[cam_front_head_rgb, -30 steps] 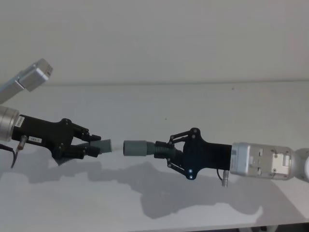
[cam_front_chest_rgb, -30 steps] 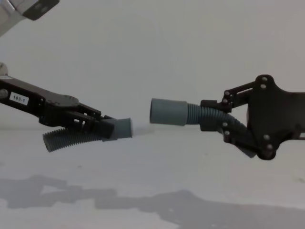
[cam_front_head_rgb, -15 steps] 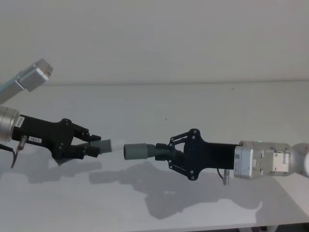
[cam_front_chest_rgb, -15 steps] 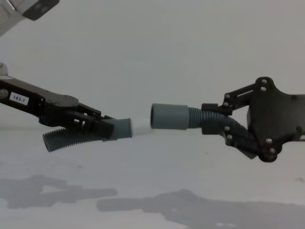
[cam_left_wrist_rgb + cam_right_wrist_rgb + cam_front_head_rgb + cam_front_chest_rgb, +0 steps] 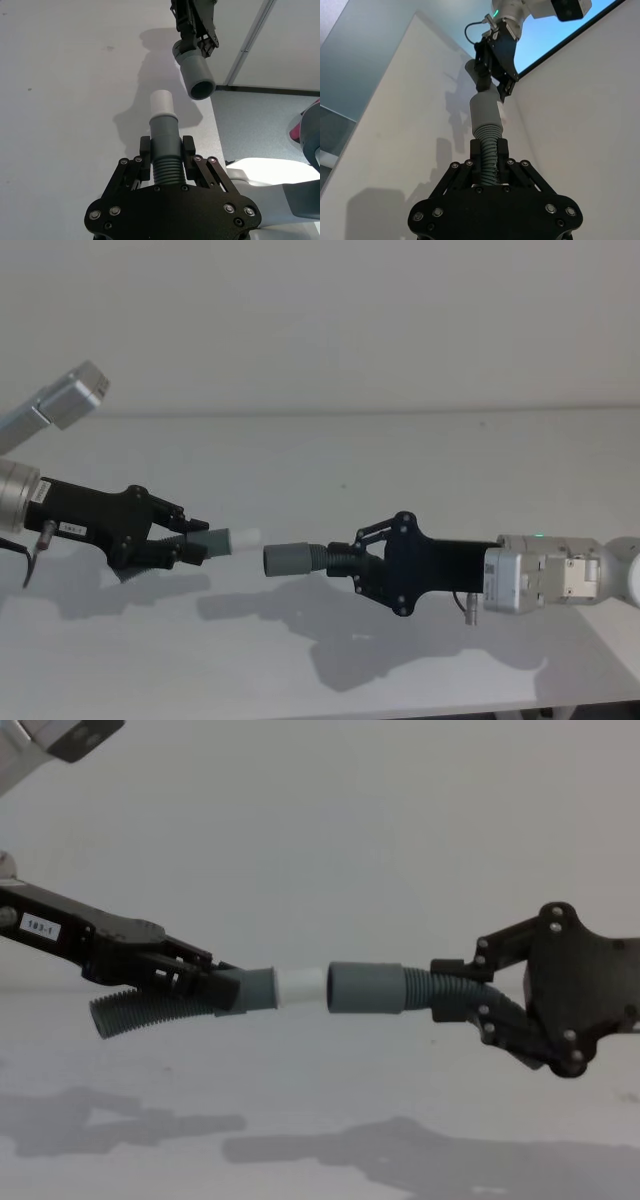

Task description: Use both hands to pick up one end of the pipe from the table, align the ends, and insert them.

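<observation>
above table | white plug tip points right | socket faces left, axes level

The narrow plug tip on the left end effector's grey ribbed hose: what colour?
White, on the narrow plug tip, clearest in the left wrist view.

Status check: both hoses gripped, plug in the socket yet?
Left gripper shut on plug hose. Right gripper shut on socket hose. Plug short of socket, offset. Nothing between.
</observation>
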